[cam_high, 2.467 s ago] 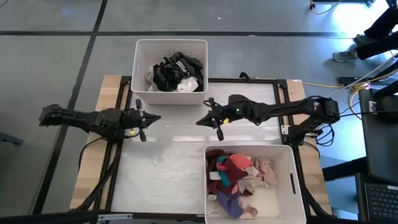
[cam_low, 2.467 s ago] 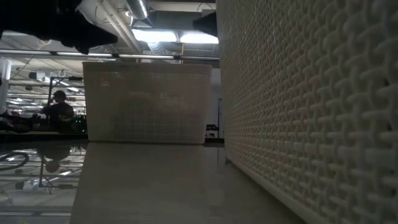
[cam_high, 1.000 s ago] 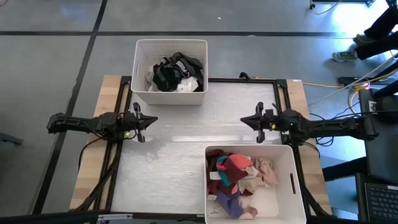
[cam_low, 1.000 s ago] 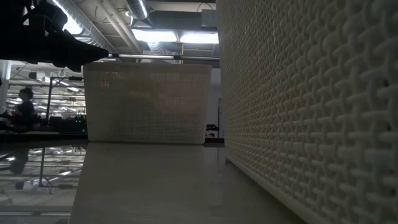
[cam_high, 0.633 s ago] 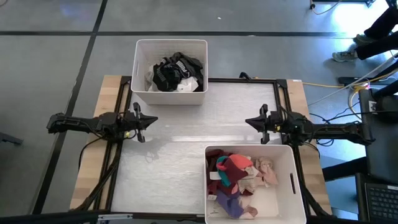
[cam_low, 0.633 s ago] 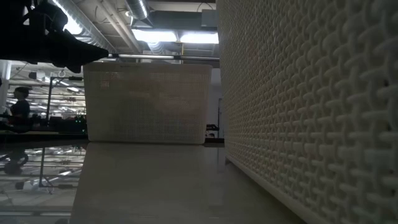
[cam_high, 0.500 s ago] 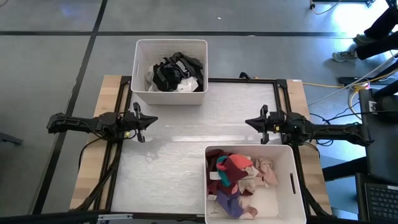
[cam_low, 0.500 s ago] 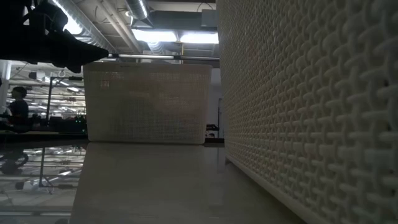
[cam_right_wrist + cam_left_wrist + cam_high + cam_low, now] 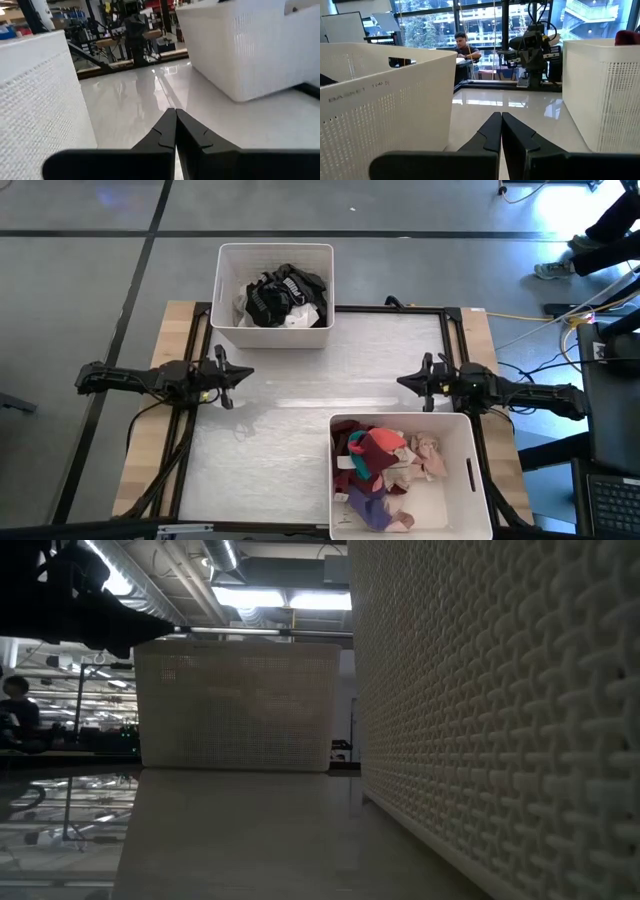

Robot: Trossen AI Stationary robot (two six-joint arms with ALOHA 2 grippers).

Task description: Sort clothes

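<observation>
Both arms sat low over the worktop (image 9: pixel 300 430), one at each side w/ the bare middle between them. Left claw (image 9: pixel 243 371) was pinched fully shut w/ nothing in it, tips meeting in the left wrist view, just off the front-left corner of the far bin (image 9: pixel 275 335). Right claw (image 9: pixel 402 380) was likewise shut and empty, just beyond the far edge of the near bin (image 9: pixel 470 470), pointing toward the worktop's middle. Clothes were all inside bins: dark ones plus a bit of white, black clothes (image 9: pixel 282 295), piled in the far bin; coloured clothes (image 9: pixel 385 465), i.e. maroon, pink, purple, beige, heaped in the near bin. No loose garment showed on the worktop, so the split by colour looked done or nearly so, and the closed, parked pose of both arms fits a rest position rather than a reach, as a guess. Around the far bin: grey floor beyond it, cables (image 9: pixel 520 315) trailing off the worktop's right side, a person's shoe (image 9: pixel 553 270) at the far right corner of the overhead view. Low view showed bin walls, a black robot arm at upper left and, well behind, a person (image 9: pixel 14 710) in the room; another person (image 9: pixel 462 47) sat past the worktop in the left wrist view. Nothing blocked either claw; the bin walls were the only things near enough to catch on if an arm swung sideways.
</observation>
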